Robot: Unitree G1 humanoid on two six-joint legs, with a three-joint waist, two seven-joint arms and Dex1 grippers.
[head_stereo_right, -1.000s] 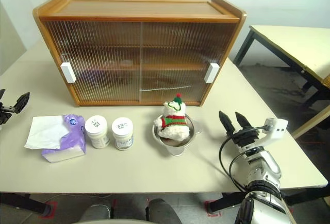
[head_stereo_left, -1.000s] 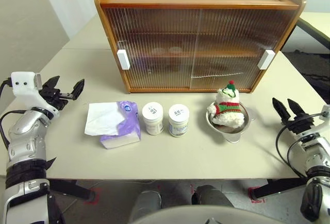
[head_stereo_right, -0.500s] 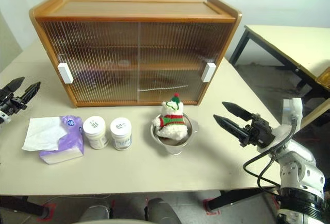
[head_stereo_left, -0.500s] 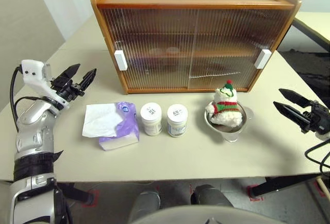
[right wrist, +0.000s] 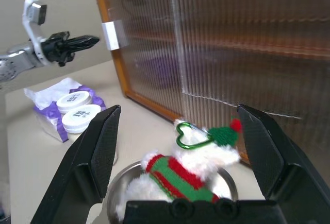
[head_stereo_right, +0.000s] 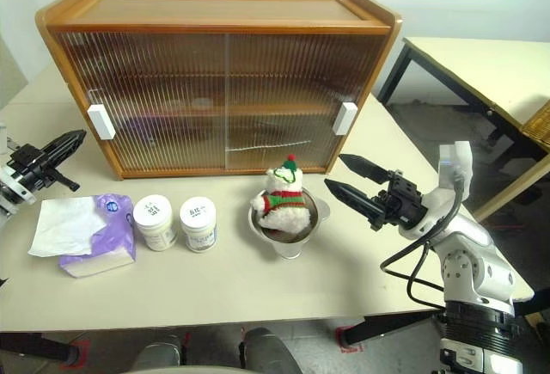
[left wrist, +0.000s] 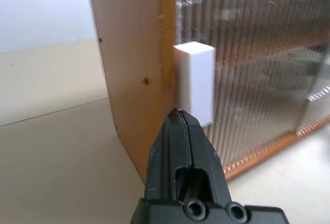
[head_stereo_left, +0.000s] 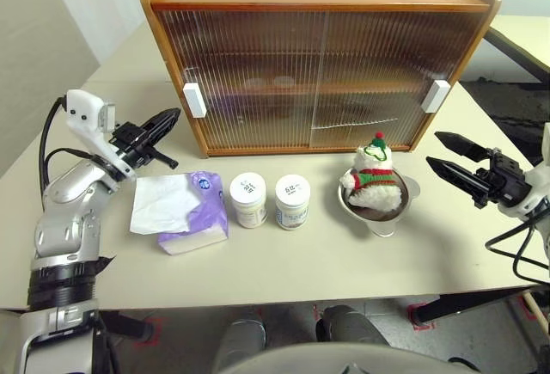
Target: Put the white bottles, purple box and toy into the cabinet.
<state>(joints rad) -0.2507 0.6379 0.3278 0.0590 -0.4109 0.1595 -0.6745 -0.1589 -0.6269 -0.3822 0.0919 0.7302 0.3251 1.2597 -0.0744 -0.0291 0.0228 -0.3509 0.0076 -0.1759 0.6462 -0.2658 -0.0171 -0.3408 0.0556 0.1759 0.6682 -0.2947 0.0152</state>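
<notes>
The cabinet [head_stereo_left: 318,64] stands at the back of the table with both ribbed doors closed and a white handle [head_stereo_left: 194,100] at its left end. My left gripper [head_stereo_left: 174,114] is shut and empty, its tip just short of that handle [left wrist: 195,80]. In front of the cabinet sit the purple box [head_stereo_left: 185,213] with tissue sticking out and the two white bottles [head_stereo_left: 248,199] [head_stereo_left: 292,201]. The toy [head_stereo_left: 371,174] sits in a steel bowl. My right gripper [head_stereo_left: 434,150] is open, level, to the right of the toy and pointing at it [right wrist: 196,172].
The steel bowl [head_stereo_left: 409,190] holds the toy near the cabinet's right front corner. The second white handle [head_stereo_left: 436,96] is at the cabinet's right end. Another table [head_stereo_right: 481,64] stands off to the right. Bare tabletop [head_stereo_left: 284,262] runs along the front edge.
My left gripper has shut and moved right and up toward the cabinet's left handle. My right gripper, still open, has risen and swung left toward the toy.
</notes>
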